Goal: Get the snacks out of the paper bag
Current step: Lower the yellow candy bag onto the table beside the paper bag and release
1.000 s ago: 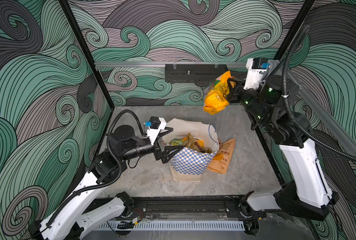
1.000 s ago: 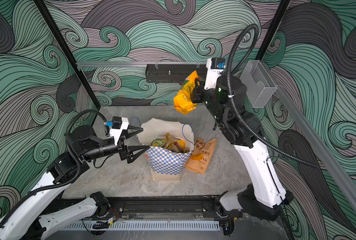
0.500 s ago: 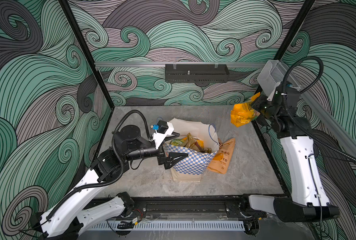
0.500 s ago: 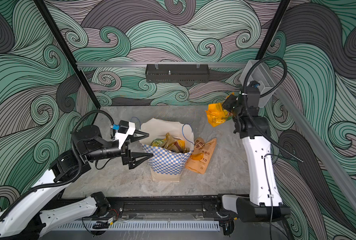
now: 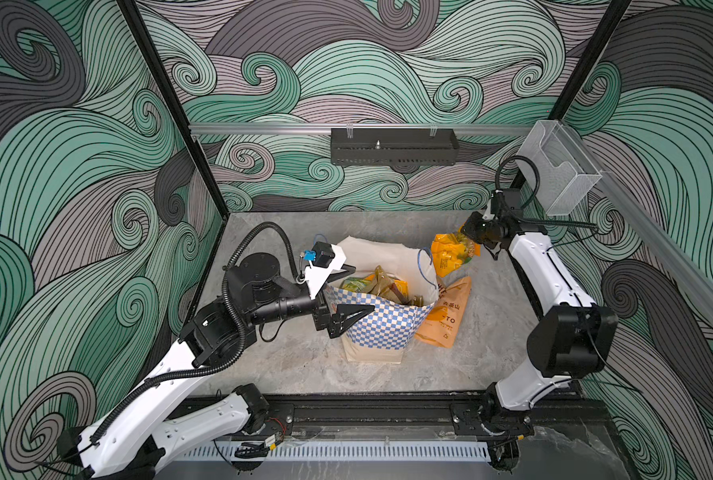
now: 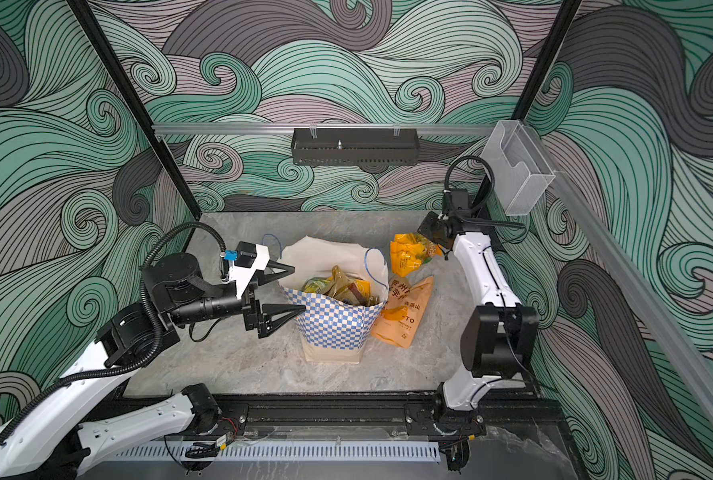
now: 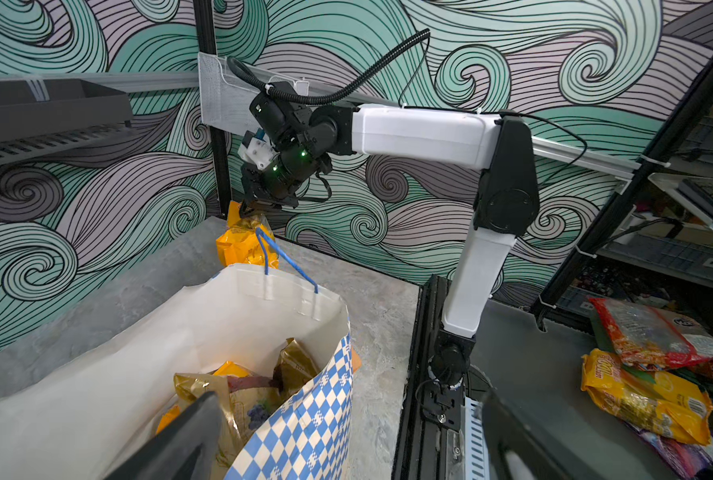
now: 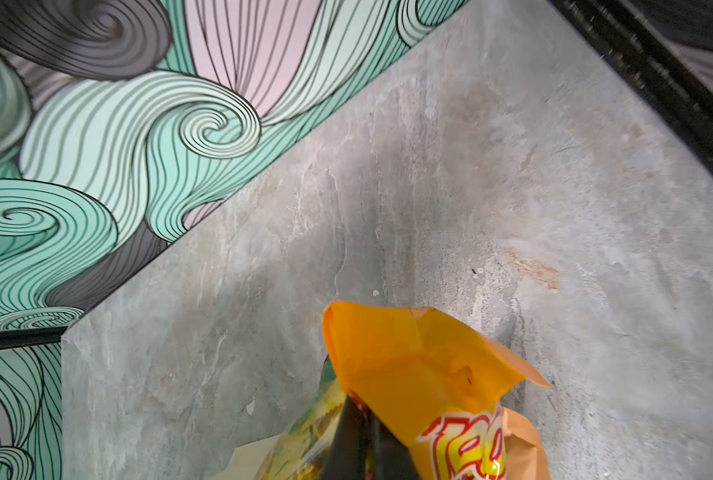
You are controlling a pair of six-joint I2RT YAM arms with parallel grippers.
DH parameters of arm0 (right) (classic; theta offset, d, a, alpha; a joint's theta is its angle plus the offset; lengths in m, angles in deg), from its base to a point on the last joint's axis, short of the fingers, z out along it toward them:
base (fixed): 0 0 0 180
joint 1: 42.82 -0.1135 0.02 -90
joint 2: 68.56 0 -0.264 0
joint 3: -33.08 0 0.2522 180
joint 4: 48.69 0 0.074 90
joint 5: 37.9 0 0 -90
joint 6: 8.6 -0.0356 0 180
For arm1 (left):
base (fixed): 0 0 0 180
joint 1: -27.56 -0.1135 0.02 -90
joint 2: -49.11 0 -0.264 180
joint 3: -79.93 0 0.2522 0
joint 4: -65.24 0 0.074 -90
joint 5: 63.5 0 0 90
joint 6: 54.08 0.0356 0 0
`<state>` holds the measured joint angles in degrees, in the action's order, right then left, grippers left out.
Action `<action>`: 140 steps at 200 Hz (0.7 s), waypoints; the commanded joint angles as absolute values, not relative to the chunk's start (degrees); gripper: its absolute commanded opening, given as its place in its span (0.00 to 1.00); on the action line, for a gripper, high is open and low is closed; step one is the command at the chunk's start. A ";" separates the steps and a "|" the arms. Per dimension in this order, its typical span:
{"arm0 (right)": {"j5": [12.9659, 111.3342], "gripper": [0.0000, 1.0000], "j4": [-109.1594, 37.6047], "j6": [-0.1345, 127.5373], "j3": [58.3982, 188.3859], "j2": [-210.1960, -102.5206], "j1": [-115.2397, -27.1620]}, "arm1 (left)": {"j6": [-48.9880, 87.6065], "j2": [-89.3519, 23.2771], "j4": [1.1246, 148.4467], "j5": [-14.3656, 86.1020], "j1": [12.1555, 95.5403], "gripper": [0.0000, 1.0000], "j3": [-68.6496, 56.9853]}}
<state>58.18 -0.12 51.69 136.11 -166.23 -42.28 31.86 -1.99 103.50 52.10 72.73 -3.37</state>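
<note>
Unloading partway: right jaws clamped on yellow-orange packet (image 5: 447,255), 1 o'clock of paper bag (image 5: 382,330); orange pouch (image 5: 446,318) out on table (image 5: 296,368) at 3 o'clock; several packets (image 5: 382,286) left inside; left jaws apart at 9 o'clock rim.

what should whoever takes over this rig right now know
Pincers: left pincer open and empty at the paper bag left rim; right pincer shut on the yellow-orange packet, held beyond the bag's right side.
Done: orange POTATO pouch lies on the table against the bag.
Left: put down the held packet, then take out the packets inside the bag.
</note>
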 commanded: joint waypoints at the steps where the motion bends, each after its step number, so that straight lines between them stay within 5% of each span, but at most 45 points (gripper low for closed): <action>1: 60.58 0.00 -3.51 52.88 140.70 -169.14 -43.02 | 29.94 -2.78 105.57 49.96 73.08 0.99 -4.06; 81: 61.24 0.00 -0.18 54.25 146.83 -186.10 -46.90 | 26.22 -5.92 105.92 48.07 73.27 0.99 -5.47; 113: 62.73 0.26 -0.10 53.71 146.81 -189.11 -47.90 | 26.25 -5.01 105.99 46.67 73.35 0.98 -4.51; 140: 62.95 0.37 -0.13 52.81 146.20 -189.16 -48.18 | 26.25 -4.68 105.76 46.54 73.38 0.98 -4.06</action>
<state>61.86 -0.99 53.50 145.56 -188.28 -47.99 26.94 -5.61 105.38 47.60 73.03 -3.44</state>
